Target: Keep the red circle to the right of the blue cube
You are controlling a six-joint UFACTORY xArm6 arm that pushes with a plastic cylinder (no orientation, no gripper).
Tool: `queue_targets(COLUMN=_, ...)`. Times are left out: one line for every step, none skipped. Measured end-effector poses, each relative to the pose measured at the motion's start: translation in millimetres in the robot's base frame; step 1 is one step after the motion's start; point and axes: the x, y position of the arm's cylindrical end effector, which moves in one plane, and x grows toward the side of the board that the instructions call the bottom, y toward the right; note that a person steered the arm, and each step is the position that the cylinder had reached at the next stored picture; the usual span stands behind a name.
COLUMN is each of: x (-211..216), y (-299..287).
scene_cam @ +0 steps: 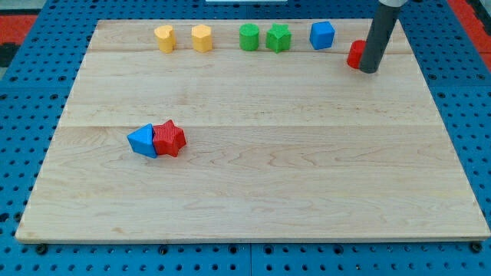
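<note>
The blue cube sits near the view's top, right of centre. The red circle lies just to its right and slightly lower, partly hidden behind my rod. My tip rests on the board against the red circle's right side. The blue cube and the red circle stand a small gap apart.
Along the top edge stand two yellow blocks, a green cylinder and a green star-like block. At centre left a blue triangle touches a red star. The wooden board lies on a blue pegboard.
</note>
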Motion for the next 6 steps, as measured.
queue_targets(x=-10, y=9)
queue_targets(x=-13, y=31)
queue_targets(x=-5, y=47)
queue_targets(x=8, y=35)
queue_targets(x=3, y=7)
queue_targets(x=-24, y=-6)
